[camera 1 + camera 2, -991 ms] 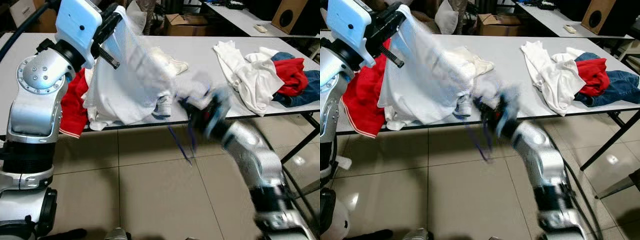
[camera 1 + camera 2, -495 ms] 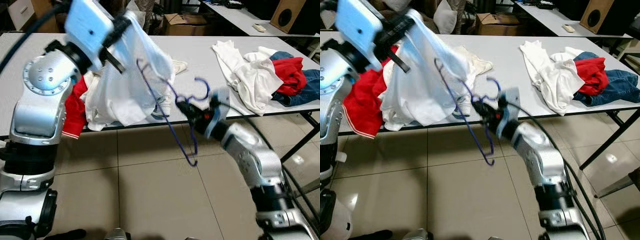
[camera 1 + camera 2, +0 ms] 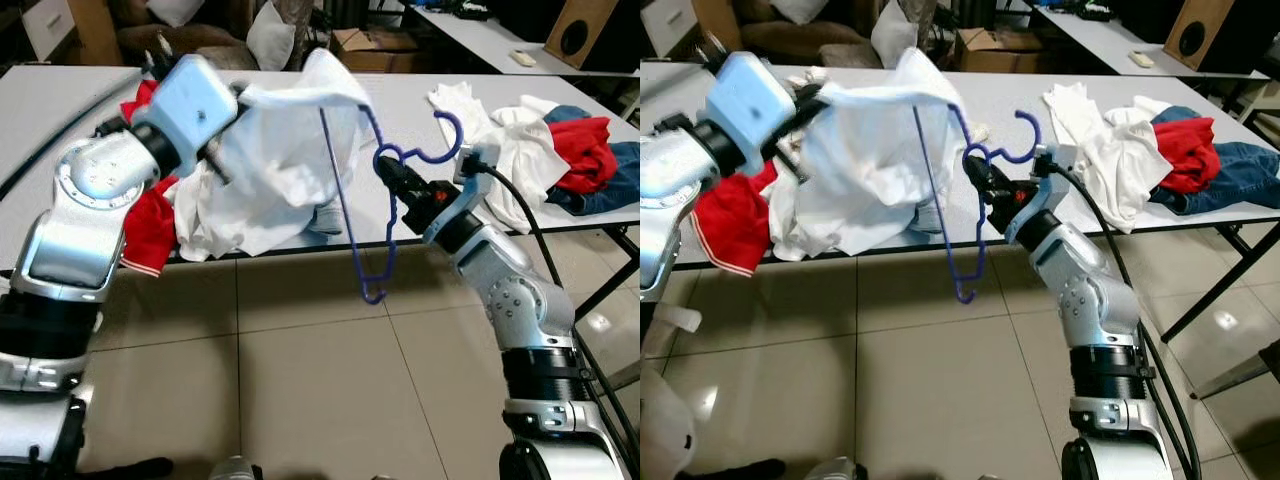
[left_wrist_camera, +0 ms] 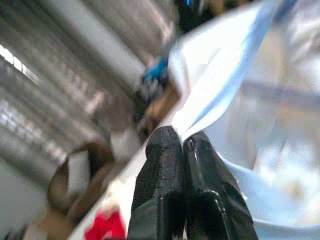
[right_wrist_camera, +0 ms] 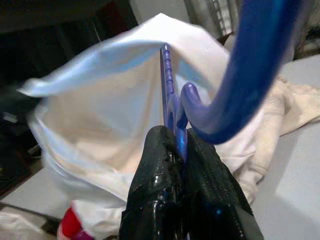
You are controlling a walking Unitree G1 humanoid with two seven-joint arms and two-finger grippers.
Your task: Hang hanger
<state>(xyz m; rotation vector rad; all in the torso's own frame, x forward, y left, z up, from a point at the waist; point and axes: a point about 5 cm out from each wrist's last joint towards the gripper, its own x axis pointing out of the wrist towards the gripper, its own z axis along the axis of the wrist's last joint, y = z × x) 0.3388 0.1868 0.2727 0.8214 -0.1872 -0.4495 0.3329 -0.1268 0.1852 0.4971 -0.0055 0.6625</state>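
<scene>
A white shirt (image 3: 270,160) hangs lifted over the table's front edge, and my left gripper (image 3: 232,96) is shut on its upper hem, with its black fingers (image 4: 170,185) pinching the cloth. A blue plastic hanger (image 3: 372,200) is held in the air to the right of the shirt, with my right gripper (image 3: 393,176) shut on its neck just below the hook (image 3: 445,140). One hanger arm reaches up into the shirt's opening (image 5: 167,85); the other arm points down toward the floor. In the right wrist view the fingers (image 5: 160,185) clamp the blue neck.
A long grey table (image 3: 400,100) carries a red garment (image 3: 150,220) under the shirt and a pile of white, red and denim clothes (image 3: 545,150) at the right. A tiled floor lies in front. Cardboard boxes and another table stand behind.
My right gripper has raised and turned the hanger so its arm now enters the shirt opening. My left gripper has moved down with the shirt's hem.
</scene>
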